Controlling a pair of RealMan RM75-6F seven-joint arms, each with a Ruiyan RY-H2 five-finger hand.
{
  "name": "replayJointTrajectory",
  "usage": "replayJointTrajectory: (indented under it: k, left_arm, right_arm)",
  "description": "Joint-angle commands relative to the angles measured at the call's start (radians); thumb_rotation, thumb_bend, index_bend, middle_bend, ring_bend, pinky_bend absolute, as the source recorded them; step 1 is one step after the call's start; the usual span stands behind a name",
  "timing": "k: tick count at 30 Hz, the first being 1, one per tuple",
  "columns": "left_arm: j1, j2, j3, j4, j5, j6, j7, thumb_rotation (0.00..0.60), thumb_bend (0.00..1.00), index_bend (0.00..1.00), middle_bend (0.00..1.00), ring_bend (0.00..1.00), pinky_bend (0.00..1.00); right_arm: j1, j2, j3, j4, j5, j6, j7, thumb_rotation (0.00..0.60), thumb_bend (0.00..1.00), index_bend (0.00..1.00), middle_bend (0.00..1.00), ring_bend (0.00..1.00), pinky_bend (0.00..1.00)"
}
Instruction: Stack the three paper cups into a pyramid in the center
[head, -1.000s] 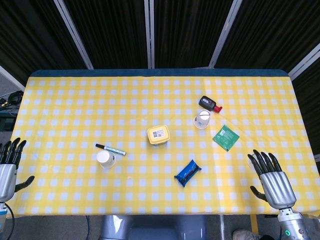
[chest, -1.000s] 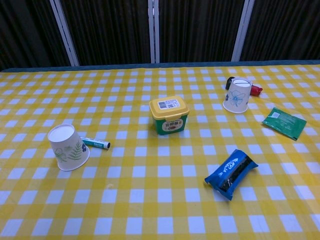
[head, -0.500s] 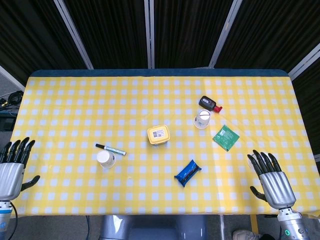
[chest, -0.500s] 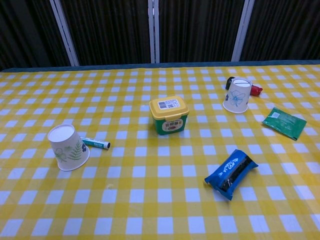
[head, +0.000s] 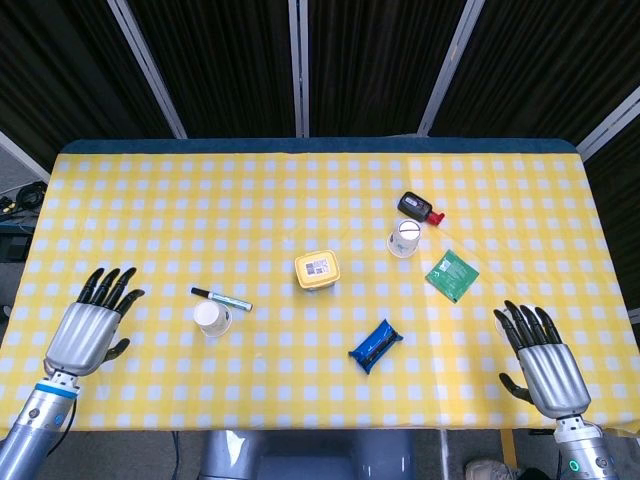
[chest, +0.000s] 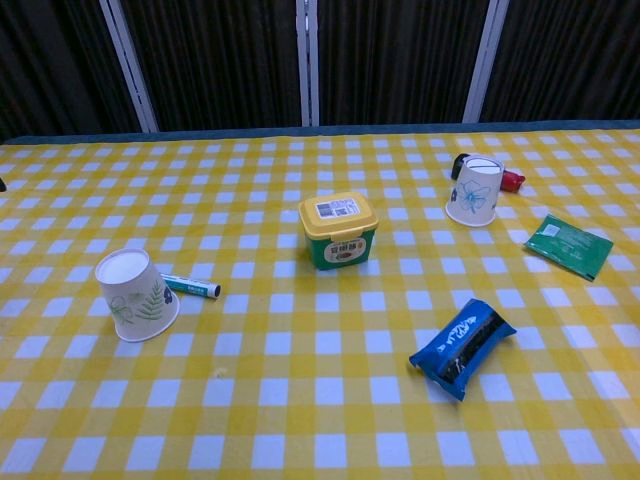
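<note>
Grey metal left robot hand (head: 90, 322) hovers over the near-left part of the worktop (head: 150, 190), fingers spread, holding nothing. Right robot hand (head: 540, 362) sits at the near-right corner, fingers likewise spread and empty. Neither shows in the chest view.

First cup: left paper cup (head: 212, 318), inverted, base up, leaf print visible in the chest view (chest: 136, 294). It lies to the right of the left robot hand, near it, at roughly the same depth on the worktop. Marker pen (head: 221, 298) lies just behind the cup, close to its rim; contact cannot be judged.

Second cup: right paper cup (head: 403, 238), also inverted, stands far right of centre, beside a black and red item (head: 420, 209). Right robot hand is the nearer one, but well apart from it.

Only two cups are fully visible; a third is partly hidden under the right robot hand's fingers.

Centre is occupied by a yellow lidded tub (head: 316, 269). Blue snack packet (head: 375, 345) lies near-right of it; green sachet (head: 451, 274) is further right.

Judgement: stacking not started. Left robot hand is best placed for the left cup, a sideways reach to the right; the pen may get nudged.
</note>
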Motion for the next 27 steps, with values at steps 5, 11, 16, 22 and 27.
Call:
replayJointTrajectory:
  k: [5, 11, 16, 22, 27]
  left_arm:
    - [-0.086, -0.061, -0.03, -0.027, -0.105, -0.113, 0.127, 0.6, 0.26, 0.22, 0.0, 0.0, 0.0]
    - [-0.134, -0.105, -0.052, -0.035, -0.203, -0.157, 0.216, 0.6, 0.26, 0.11, 0.0, 0.0, 0.0]
    - [-0.178, -0.135, -0.065, -0.045, -0.29, -0.187, 0.284, 0.6, 0.26, 0.14, 0.0, 0.0, 0.0]
    - [-0.222, -0.164, -0.074, -0.044, -0.374, -0.197, 0.36, 0.6, 0.26, 0.25, 0.0, 0.0, 0.0]
    - [-0.255, -0.191, -0.077, -0.048, -0.426, -0.195, 0.394, 0.6, 0.26, 0.25, 0.0, 0.0, 0.0]
  right_arm:
    - [0.001, 0.003, -0.001, -0.001, -0.002, 0.0, 0.007, 0.6, 0.12, 0.04, 0.0, 0.0, 0.0]
    - [0.002, 0.004, -0.001, 0.0, 0.0, -0.004, 0.013, 0.6, 0.12, 0.04, 0.0, 0.0, 0.0]
    - [0.003, 0.008, 0.0, -0.001, 0.003, -0.006, 0.022, 0.6, 0.12, 0.04, 0.0, 0.0, 0.0]
    - [0.005, 0.012, 0.003, -0.002, 0.008, -0.007, 0.036, 0.6, 0.12, 0.04, 0.0, 0.0, 0.0]
    - [0.006, 0.016, 0.004, -0.001, 0.011, -0.01, 0.047, 0.6, 0.12, 0.04, 0.0, 0.0, 0.0]
